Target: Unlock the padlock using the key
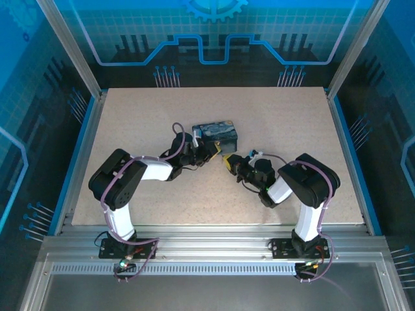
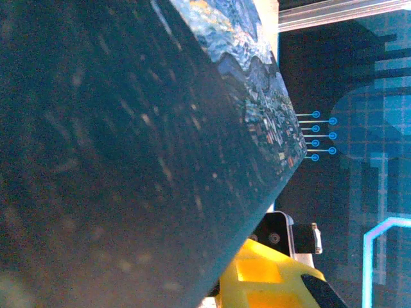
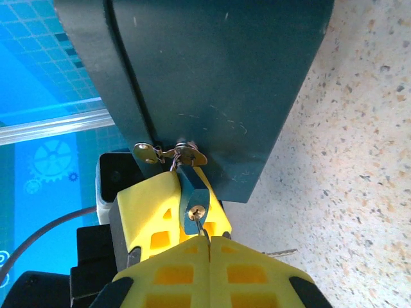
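**Key seated, turn still to make**

The right hand (image 3: pixel 209 242) is clamped on the key (image 3: pixel 203 226), whose tip sits in the keyhole of the padlock (image 3: pixel 194 204). The padlock hangs from the hasp of the tin box (image 3: pixel 212 77). Its long axis lies in line with the key and its keyhole faces the hand. The next move, I judge, is a wrist twist about that axis. The left hand (image 1: pixel 206 153) grips the padlock.

A speckled beige desk (image 1: pixel 162 194) carries a dark blue painted tin box (image 1: pixel 217 133) near its middle. The left gripper (image 1: pixel 206 153) is at the box's near left corner. The yellow-tipped right gripper (image 1: pixel 228 162) sits just beside the near right corner. Both arms bend inward from their bases at the near edge.
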